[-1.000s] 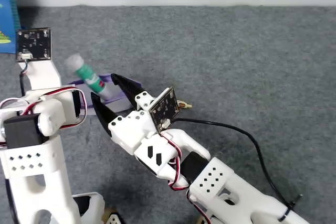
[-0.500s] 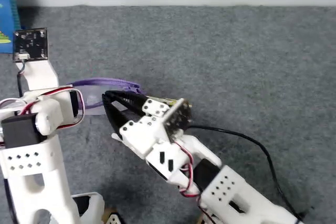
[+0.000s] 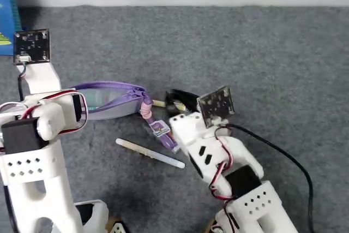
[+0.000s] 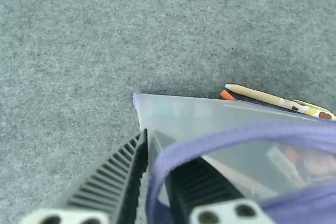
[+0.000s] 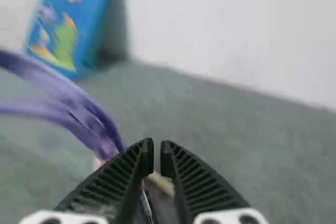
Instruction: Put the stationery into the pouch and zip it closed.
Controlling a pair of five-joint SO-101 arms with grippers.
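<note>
Glue stick (image 3: 102,100) now inside the pouch (image 3: 117,107); my right gripper (image 3: 175,102) has backed off, jaws nearly together. My left gripper (image 4: 149,135) clamps the rim, and the white pen (image 3: 150,154) remains outside.

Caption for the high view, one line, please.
Purple-zipped pouch at the left arm, white pen loose on grey carpet, right claw by the zipper end.

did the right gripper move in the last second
Yes. In the high view the right gripper has moved right, away from the blue box at the left edge and off the pouch.
</note>
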